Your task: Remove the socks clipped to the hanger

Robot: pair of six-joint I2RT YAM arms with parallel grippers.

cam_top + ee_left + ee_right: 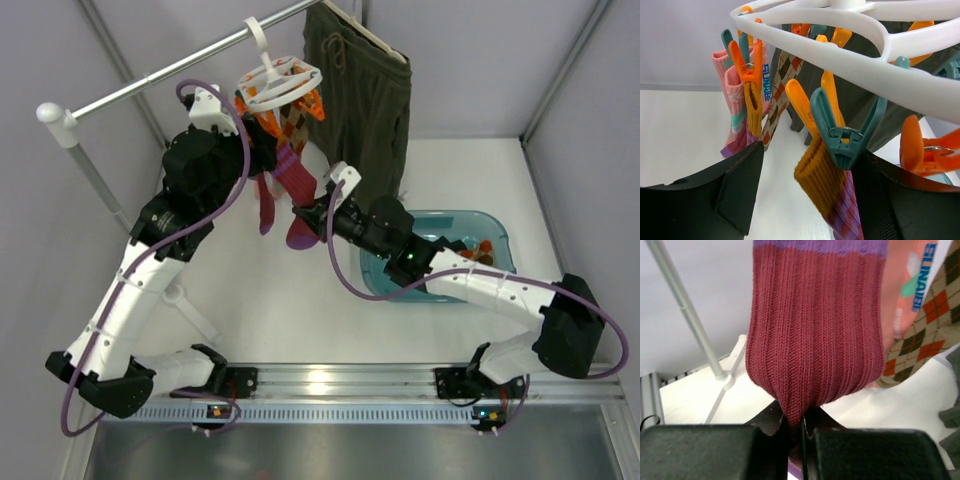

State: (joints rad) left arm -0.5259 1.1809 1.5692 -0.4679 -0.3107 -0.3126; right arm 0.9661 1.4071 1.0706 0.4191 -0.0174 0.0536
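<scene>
Right gripper (pixel 801 426) clamped on maroon sock (pixel 815 330) hanging from white hanger (pixel 283 80); left gripper (pixel 810 165), jaws apart, flanks teal peg (pixel 840 142) biting an orange-cuffed sock (pixel 821 181); hanger hooks over rail (pixel 150 85), left of olive shorts (pixel 365 90).

White table (pixel 285 325) with teal tub (pixel 455 215)

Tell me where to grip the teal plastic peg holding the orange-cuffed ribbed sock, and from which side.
Pinch the teal plastic peg on its two upper handles, above the metal spring, one finger either side, coming from beneath the white plastic ring. They splay in a V, so squeezing them should free the orange-cuffed ribbed sock.
</scene>
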